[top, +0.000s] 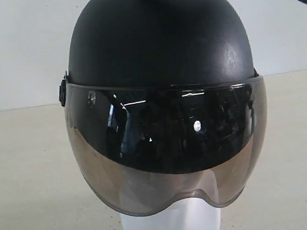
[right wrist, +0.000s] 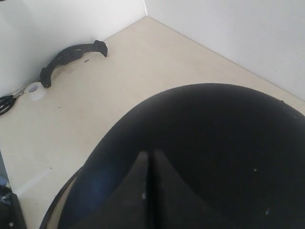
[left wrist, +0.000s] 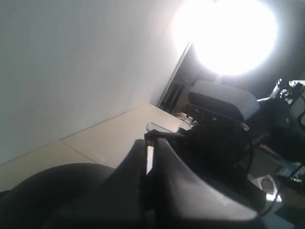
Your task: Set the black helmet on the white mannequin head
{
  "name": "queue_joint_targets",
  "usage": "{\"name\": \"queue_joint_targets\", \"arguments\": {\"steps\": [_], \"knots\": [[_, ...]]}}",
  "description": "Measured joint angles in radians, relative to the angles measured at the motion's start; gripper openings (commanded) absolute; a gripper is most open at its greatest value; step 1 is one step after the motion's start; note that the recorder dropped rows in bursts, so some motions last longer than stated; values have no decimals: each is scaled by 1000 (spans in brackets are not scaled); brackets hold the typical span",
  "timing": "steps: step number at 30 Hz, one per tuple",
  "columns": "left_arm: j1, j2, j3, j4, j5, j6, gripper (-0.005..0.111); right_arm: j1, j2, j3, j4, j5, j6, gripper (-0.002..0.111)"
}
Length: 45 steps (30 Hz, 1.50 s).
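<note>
The matte black open-face helmet (top: 156, 37) with its smoke-tinted curved visor sits squarely over the glossy white mannequin head (top: 172, 226). Only the blocky neck shows beneath, so I judge the placing done. My right gripper (right wrist: 148, 160) is clenched on nothing over the dome, and my left gripper (left wrist: 151, 143) is likewise pinched empty. I'd guess that is for nudging, not grasping.

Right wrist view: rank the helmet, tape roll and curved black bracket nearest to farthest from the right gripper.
From the right gripper:
1. Helmet, directly under it.
2. Tape roll, on the table by the wall.
3. Curved black bracket, just past the tape, reaching toward the wall corner.
</note>
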Motion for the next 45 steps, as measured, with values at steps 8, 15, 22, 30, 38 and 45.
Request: {"name": "queue_joint_targets", "arguments": {"steps": [8, 15, 22, 30, 38, 45], "knots": [[-109, 19, -115, 201, 5, -58, 4, 0, -39, -32, -95, 17, 2, 0], [-226, 121, -217, 240, -1, -60, 4, -2, -145, -34, -179, 60, 18, 0], [-343, 253, -341, 240, -1, -60, 4, -3, -225, -36, -221, 214, 33, 0], [-422, 308, -412, 249, 70, -32, 4, -6, -231, -36, -298, 297, 74, 0], [-504, 308, -418, 249, 323, 59, 4, -6, -234, -36, -436, 301, 97, 0], [-598, 309, -414, 251, 397, 233, 4, -6, -256, -25, -505, 303, 115, 0]]}}
